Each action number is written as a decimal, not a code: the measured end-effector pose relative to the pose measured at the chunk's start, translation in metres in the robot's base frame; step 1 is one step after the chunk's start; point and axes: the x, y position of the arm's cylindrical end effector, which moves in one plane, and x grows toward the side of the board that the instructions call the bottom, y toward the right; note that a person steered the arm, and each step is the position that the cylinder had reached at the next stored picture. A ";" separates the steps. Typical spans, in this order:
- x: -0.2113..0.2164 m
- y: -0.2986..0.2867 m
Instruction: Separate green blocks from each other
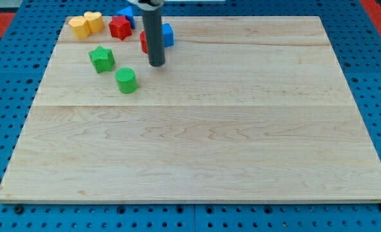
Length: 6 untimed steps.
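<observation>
A green star block (pixel 102 58) lies near the view's top left. A green cylinder block (pixel 126 80) stands just below and to the right of it, a small gap between them. My tip (pixel 156 64) rests on the board to the right of both green blocks, a little above and right of the cylinder, not touching either. The rod hides part of a red block (pixel 143 42) and stands in front of a blue block (pixel 167 35).
Along the board's top left edge lie two yellow blocks (pixel 80 27) (pixel 94 21), a red star block (pixel 120 28) and another blue block (pixel 126 14). The wooden board (pixel 242 129) sits on a blue perforated table.
</observation>
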 end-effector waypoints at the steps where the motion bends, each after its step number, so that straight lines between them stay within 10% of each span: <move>1: -0.032 -0.049; 3: -0.002 -0.100; 6: 0.131 -0.023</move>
